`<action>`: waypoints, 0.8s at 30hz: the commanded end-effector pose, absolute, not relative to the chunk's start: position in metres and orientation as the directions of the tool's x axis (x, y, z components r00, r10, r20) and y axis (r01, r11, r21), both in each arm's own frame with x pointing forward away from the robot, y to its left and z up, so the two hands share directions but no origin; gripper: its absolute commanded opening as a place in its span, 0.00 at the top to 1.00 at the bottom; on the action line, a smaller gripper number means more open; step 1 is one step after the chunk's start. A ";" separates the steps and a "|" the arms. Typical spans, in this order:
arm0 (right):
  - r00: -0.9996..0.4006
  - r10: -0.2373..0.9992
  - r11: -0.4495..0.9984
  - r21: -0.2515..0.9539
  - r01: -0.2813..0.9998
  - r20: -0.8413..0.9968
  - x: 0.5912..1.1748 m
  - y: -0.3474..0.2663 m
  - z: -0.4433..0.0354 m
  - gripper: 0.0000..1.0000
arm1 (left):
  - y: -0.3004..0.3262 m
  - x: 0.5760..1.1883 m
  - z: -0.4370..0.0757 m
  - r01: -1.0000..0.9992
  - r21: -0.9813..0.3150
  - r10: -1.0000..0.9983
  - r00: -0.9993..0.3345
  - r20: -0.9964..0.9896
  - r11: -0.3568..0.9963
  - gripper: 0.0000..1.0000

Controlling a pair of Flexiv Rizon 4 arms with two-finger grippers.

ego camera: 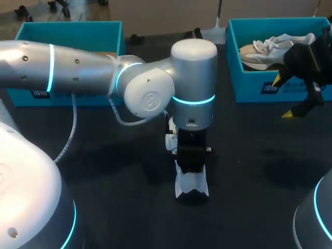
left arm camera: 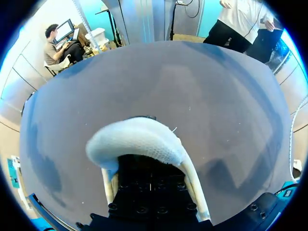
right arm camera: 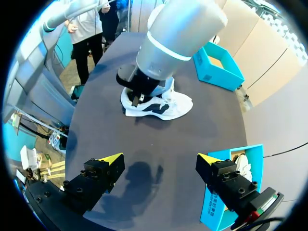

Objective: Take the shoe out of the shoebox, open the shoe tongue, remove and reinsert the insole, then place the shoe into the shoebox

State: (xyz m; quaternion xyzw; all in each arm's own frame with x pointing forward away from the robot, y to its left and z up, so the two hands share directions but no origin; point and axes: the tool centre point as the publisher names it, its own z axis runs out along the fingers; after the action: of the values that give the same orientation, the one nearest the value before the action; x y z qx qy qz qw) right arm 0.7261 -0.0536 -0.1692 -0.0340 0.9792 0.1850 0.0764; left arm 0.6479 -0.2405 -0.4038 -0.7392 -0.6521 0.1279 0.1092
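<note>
**Head view.** Your left gripper (ego camera: 191, 155) stands slightly tilted on the white shoe (ego camera: 193, 188). The shoe sits on the dark table (ego camera: 104, 171) near the middle, well apart from both teal boxes. The wrist hides the shoe's opening, so you cannot tell here whether that gripper is parted or closed. Your right gripper (ego camera: 286, 97) hangs at the far right, just in front of the shoebox (ego camera: 249, 85), with its tips apart and nothing in them. A second shoe (ego camera: 270, 46) lies in that box.

Nothing braces the shoe on the table. I judge that an upward pull on the tongue or insole could lift or drag the whole shoe instead of freeing the part. The right arm is too far off to pin it.

**Left wrist view.** This shows what the head view hides. An arch of white mesh curves just ahead of the gripper body, and white edges run along both sides of it, so the gripper looks sunk in the shoe's mouth. Which part of the shoe the arch is, you cannot tell. The grip is also hidden. If it has only thin fabric, a slip seems likely.

**Right wrist view.** Only this view gives you the shoe's side. It stands on its sole and has a dark marking, with the left arm planted on top. Your right gripper is spread wide over bare table, with the shoe well ahead of it and the shoebox just beside it. The other teal box (right arm camera: 211, 72) lies beyond the shoe.
</note>
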 end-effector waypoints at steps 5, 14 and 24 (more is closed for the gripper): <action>-0.987 -0.038 0.931 0.354 -0.093 -0.159 0.728 -0.052 -0.170 0.00 | -0.244 0.652 -0.435 0.963 -0.260 0.998 0.065 -0.016 -0.067 1.00; -0.987 -0.038 0.931 0.354 -0.093 -0.159 0.728 -0.052 -0.170 0.00 | -0.233 0.676 -0.430 0.995 -0.094 0.999 0.011 -0.040 -0.014 1.00; -0.987 -0.038 0.931 0.354 -0.093 -0.159 0.728 -0.052 -0.170 0.00 | -0.236 0.698 -0.425 1.000 -0.019 0.999 0.013 -0.031 -0.013 1.00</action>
State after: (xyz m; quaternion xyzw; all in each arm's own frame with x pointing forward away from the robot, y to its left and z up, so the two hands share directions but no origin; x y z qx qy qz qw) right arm 0.7261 -0.0537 -0.1692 -0.0339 0.9792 0.1850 0.0764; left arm 0.6915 -0.2377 -0.4097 -0.7102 -0.7035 0.0269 -0.0006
